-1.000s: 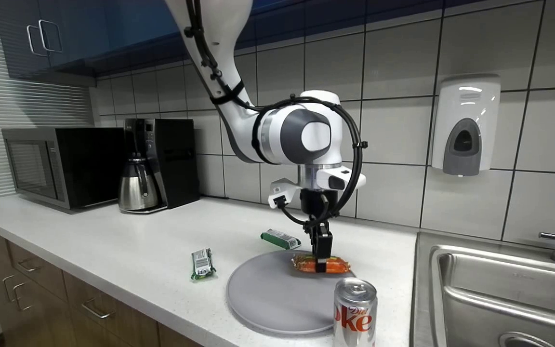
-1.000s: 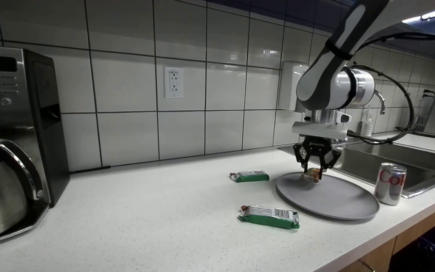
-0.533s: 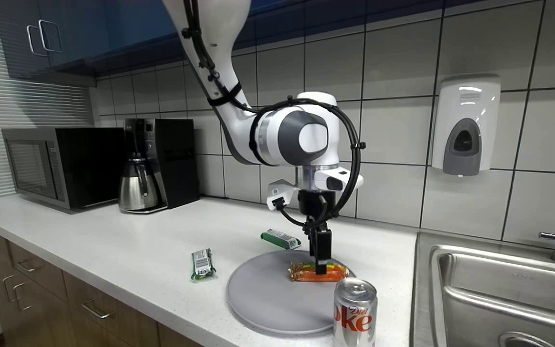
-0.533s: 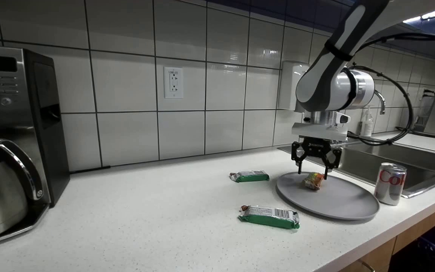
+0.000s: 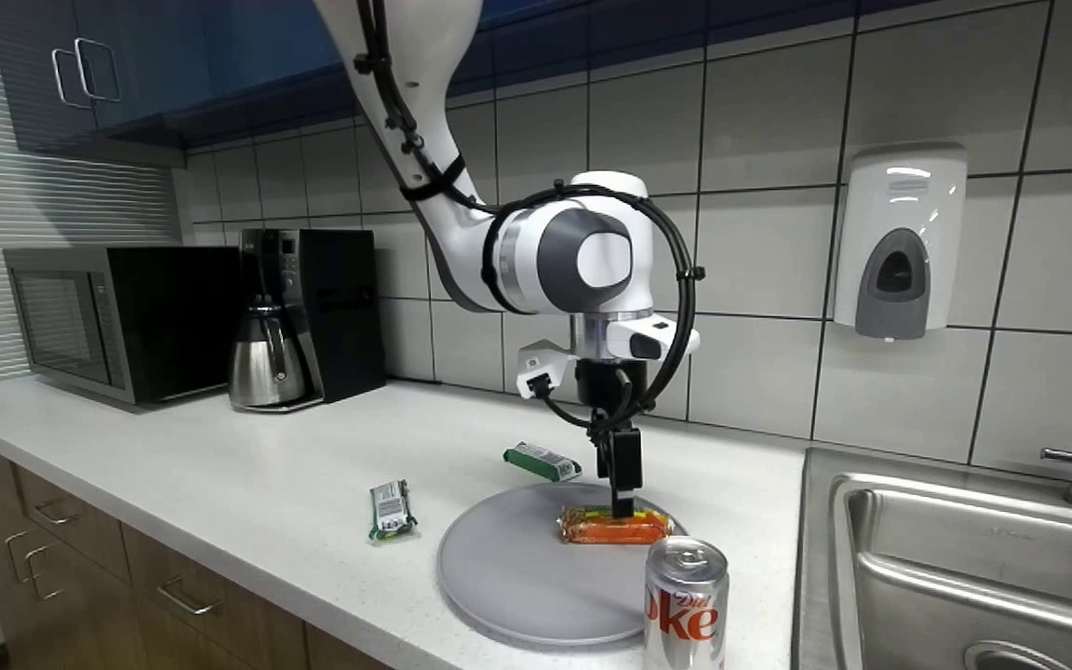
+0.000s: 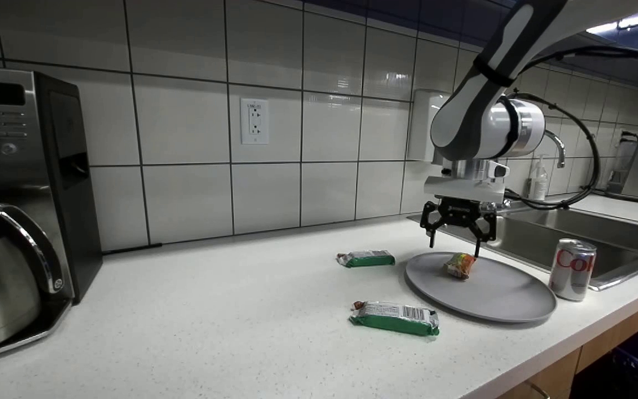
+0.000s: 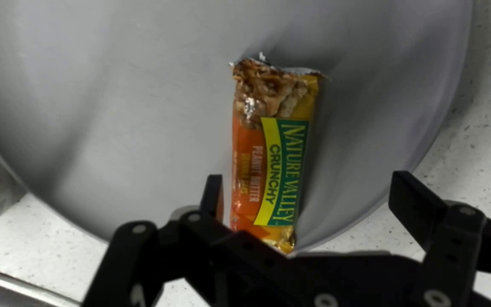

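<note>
- Hand w/ jaws wide apart, just above orange bar
- orange bar on plate
- can upright nr plate
- green bar + 2nd green bar on desk

The Nature Valley bar is packed in glossy, crinkled plastic film. The plate is smooth and matt, perhaps of plastic, though not clear to see. The Diet Coke can is of shiny metal, the sink of satin steel, the wall tiles are glossy
</note>
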{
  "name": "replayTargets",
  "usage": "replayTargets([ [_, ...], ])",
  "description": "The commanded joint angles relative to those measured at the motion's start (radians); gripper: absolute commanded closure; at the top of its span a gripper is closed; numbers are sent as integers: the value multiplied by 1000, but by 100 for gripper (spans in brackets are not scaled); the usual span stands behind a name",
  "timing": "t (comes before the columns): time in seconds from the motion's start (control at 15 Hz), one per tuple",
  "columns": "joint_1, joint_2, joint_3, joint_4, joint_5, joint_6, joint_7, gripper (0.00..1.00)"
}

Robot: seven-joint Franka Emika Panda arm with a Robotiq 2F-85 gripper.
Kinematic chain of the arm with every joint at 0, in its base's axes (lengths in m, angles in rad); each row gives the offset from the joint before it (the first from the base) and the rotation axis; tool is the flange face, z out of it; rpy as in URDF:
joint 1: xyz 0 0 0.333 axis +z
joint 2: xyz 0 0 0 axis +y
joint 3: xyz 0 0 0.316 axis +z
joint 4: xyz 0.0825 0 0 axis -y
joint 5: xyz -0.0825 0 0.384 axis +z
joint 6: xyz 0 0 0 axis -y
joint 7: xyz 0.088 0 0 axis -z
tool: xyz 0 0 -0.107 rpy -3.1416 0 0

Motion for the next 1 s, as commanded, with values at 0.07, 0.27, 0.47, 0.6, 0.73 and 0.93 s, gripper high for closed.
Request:
replayTargets([
  [0.07, 8, -7, 10, 36, -4, -13, -5, 0],
  [0.27, 17, 6, 14, 67, 0, -17, 6, 0],
  [0.47, 29, 24, 19, 104, 4, -25, 26, 0],
  [0.6, 41, 39, 23, 127, 6, -30, 44, 0],
  [0.73, 55, 57, 29, 152, 6, -35, 67, 0],
  [0.93, 81, 92, 30, 197, 6, -41, 120, 0],
])
